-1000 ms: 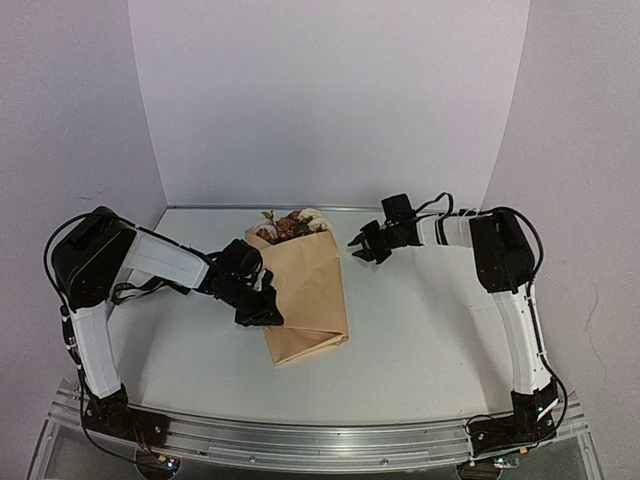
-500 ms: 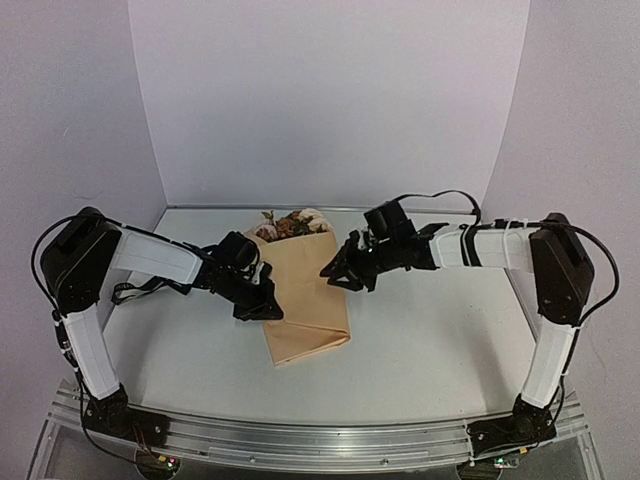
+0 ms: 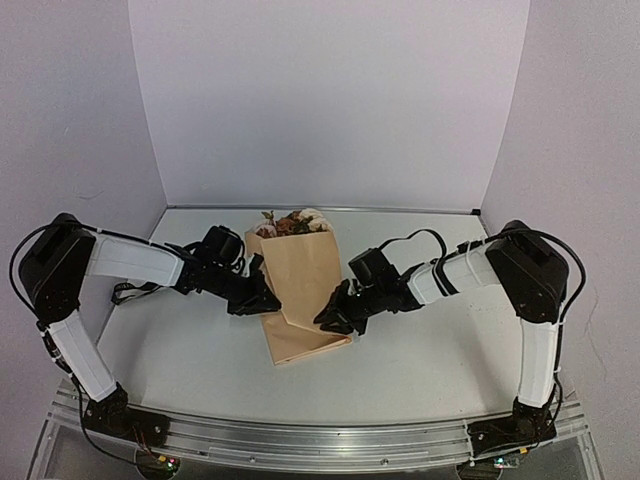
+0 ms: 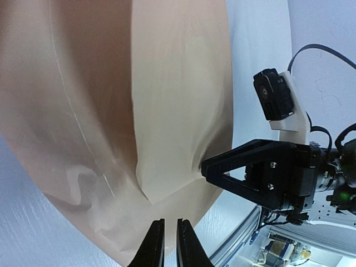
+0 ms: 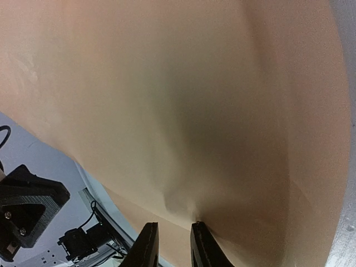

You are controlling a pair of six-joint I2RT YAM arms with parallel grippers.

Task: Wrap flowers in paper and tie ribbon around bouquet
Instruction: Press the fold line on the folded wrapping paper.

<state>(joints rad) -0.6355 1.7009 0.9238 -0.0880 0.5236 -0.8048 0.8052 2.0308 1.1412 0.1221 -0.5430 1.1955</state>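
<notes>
Top external view: the bouquet (image 3: 300, 285) lies mid-table (image 3: 430, 345), its long axis running far to near, flowers (image 3: 292, 222) at the far end, with bare surface on either side. The left fingers (image 4: 154, 247) are barely parted and empty at its left edge. The right fingers (image 5: 146, 247) are at its right edge; whether they grip it is unclear.

Top camera looks down from above and behind; both wrist cameras sit close against the same paper (image 4: 178, 100).
</notes>
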